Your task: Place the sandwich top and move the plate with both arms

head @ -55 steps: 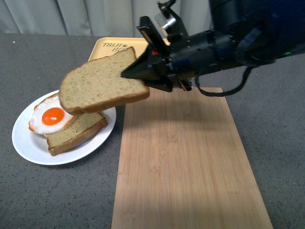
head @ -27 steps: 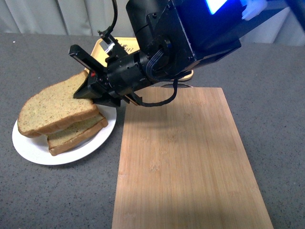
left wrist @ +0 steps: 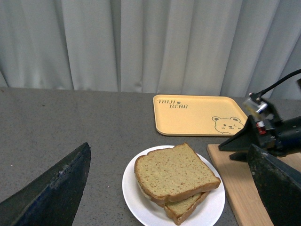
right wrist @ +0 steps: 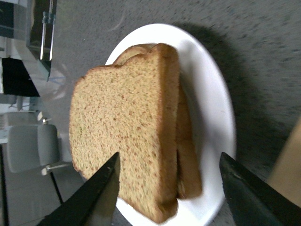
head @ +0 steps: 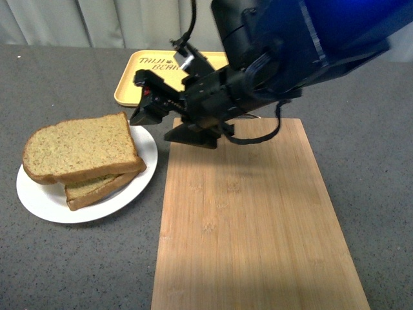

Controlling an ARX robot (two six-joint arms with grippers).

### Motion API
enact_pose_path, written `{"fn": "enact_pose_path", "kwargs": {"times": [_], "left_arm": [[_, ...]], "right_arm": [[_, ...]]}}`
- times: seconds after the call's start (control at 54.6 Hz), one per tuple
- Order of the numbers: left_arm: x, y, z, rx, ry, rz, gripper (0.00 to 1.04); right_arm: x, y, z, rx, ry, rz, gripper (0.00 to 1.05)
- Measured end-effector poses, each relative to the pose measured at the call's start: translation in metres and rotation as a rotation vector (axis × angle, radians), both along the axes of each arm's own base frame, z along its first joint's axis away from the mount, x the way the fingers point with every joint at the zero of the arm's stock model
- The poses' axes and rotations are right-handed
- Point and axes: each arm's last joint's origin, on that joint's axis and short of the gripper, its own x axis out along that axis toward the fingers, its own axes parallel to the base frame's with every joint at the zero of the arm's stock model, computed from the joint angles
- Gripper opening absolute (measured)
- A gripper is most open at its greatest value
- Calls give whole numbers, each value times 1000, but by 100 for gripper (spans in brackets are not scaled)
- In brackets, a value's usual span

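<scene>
Jaws of the right gripper (head: 150, 128) are being held wide beside the plate (head: 39, 200), the sandwich top (head: 80, 145) is lying stacked on it, and, placing being judged done, a two-armed rim grasp is being called for.

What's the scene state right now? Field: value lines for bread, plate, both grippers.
sandwich top: lying on lower slice, not held
plate: on table, beside cutting board
right gripper: open, at plate's edge, fingers holding nothing
left gripper: open, holding nothing, apart from plate
yellow tray: behind plate
</scene>
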Motion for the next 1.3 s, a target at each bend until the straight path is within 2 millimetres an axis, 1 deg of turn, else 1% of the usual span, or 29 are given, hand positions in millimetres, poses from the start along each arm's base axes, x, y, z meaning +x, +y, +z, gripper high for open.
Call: {"fn": "enact_pose_path", "kwargs": {"times": [0.037,0.073,0.11,0.165,0.183,0.202,0.238,0.257,0.293,0.348,0.385,0.422,0.458,0.532,0.568,0.623,0.715,0.843,1.1,1.228,1.301], "left_arm": [[0,0,0,0,0,0,98],[0,0,0,0,0,0,98],[0,0,0,0,0,0,98],[0,0,0,0,0,-3,98],[0,0,0,0,0,-4,98],[0,0,0,0,0,-3,98],[0,0,0,0,0,-1,98],[0,0,0,0,0,0,98],[0,0,0,0,0,0,98],[0,0,0,0,0,1,98],[0,0,0,0,0,1,98],[0,0,0,0,0,1,98],[0,0,0,0,0,0,98],[0,0,0,0,0,0,98],[0,0,0,0,0,0,98],[0,0,0,0,0,0,98],[0,0,0,0,0,1,98],[0,0,0,0,0,0,98],[0,0,0,0,0,0,98],[0,0,0,0,0,0,98],[0,0,0,0,0,0,98]], "right_arm": [[-3,-9,9,-7,-54,-21,80],[-5,-14,12,-17,-84,-38,86],[-4,-17,13,-73,-234,-107,84],[-10,-27,13,-239,-614,-355,74],[-12,-30,13,-264,-664,-395,72],[-18,-37,13,-301,-742,-471,68],[-32,-53,13,-393,-872,-604,61],[-36,-57,13,-411,-894,-636,59],[-51,-74,18,-460,-962,-748,52],[-63,-90,27,-472,-1013,-818,45],[-74,-105,39,-462,-1053,-854,37],[-90,-123,54,-452,-1092,-876,27],[-103,-137,58,-462,-1096,-881,19],[-119,-151,57,-484,-1083,-870,8],[-129,-159,56,-496,-1073,-860,1],[-143,-168,57,-503,-1067,-848,1],[-164,-182,64,-495,-1074,-846,1],[-187,-197,69,-498,-1069,-845,1],[-220,-213,76,-499,-1065,-846,1],[-232,-218,85,-501,-1062,-846,1],[-238,-220,88,-497,-1070,-852,1]]}}
